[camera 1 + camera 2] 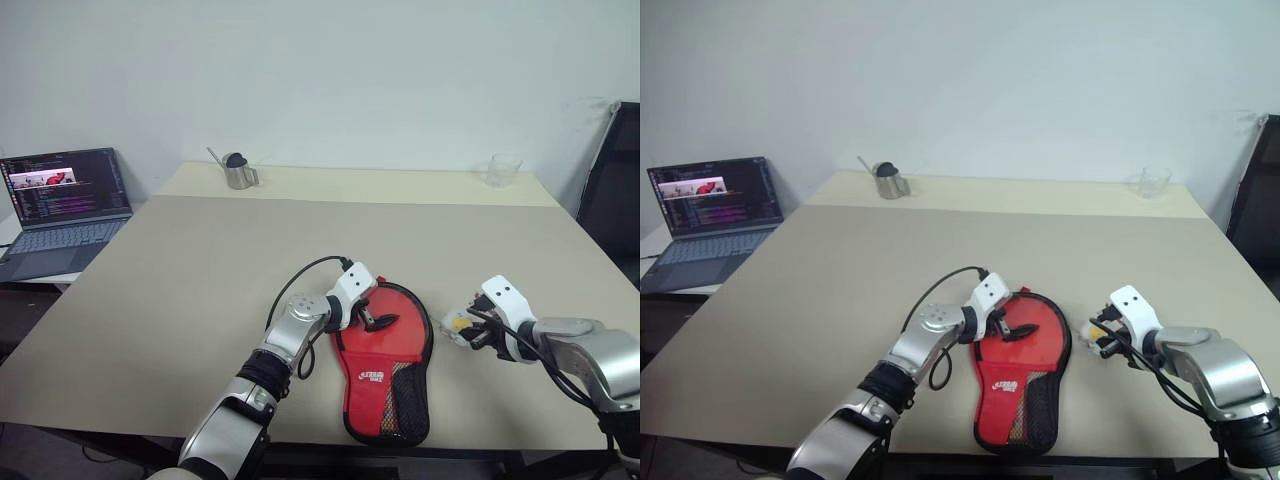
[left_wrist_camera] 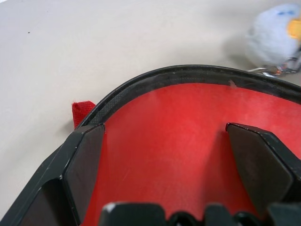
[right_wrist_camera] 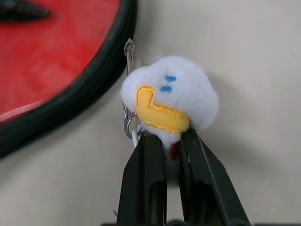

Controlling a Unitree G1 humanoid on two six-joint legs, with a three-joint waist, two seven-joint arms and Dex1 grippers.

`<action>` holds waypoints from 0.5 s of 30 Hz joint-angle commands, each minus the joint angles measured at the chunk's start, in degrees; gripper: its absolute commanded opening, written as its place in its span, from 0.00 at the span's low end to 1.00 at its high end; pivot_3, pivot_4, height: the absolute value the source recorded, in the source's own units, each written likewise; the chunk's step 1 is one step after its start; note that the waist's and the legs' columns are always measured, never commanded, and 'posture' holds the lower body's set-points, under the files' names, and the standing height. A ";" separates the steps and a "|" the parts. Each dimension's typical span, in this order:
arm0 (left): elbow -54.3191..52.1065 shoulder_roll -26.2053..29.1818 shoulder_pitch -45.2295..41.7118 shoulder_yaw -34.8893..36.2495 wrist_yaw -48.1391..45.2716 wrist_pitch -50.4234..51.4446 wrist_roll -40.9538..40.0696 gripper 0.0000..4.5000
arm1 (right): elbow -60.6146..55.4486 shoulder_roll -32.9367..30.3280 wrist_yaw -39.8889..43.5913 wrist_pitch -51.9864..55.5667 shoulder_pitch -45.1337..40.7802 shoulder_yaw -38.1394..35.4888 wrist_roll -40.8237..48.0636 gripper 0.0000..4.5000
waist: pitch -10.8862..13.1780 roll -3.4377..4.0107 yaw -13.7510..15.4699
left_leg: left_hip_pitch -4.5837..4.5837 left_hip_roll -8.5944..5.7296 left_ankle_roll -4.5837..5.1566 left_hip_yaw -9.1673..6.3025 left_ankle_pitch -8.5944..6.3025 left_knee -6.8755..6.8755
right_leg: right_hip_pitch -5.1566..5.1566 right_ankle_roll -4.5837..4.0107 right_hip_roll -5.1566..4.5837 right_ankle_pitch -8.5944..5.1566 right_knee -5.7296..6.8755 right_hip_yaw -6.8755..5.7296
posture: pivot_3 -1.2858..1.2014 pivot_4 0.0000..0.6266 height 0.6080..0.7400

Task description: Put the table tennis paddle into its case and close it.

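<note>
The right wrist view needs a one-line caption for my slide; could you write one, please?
Right end effector shut on a white plush duck charm, clipped by the black-rimmed red case.

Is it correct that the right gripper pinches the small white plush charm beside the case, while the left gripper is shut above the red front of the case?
Not quite. The left gripper is open, not shut: the left wrist view shows its two fingers standing wide apart over the red front of the case. The rest holds: the right gripper pinches the white plush charm beside the case.
</note>
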 commanded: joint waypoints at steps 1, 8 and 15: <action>6.44 1.25 4.24 -4.06 0.57 2.44 5.10 1.00 | -0.65 -2.71 3.12 -2.36 3.19 0.59 0.69 0.00 | -0.21 -0.03 0.05 | 0.01 -0.01 0.00 0.00 0.00 -0.08 | 0.04 0.01 0.00 0.01 -0.11 -0.01 | 0.52 0.24 1.00; 6.51 1.53 4.28 -4.60 0.72 2.48 5.11 1.00 | -3.14 -7.10 9.77 -9.36 9.04 -0.51 2.20 0.00 | -0.36 -0.11 0.27 | 0.04 -0.02 0.03 -0.02 -0.10 -0.23 | 0.20 0.11 -0.01 -0.05 -0.41 -0.03 | 0.52 0.24 1.00; 7.01 1.41 4.11 -5.04 0.83 2.50 5.52 1.00 | -5.44 -10.21 16.07 -17.68 14.63 -2.52 3.87 0.00 | -0.25 -0.29 0.24 | 0.45 -0.04 -0.02 -0.25 -0.18 -0.27 | 0.57 -0.17 -0.05 -0.28 -0.46 -0.08 | 0.52 0.24 1.00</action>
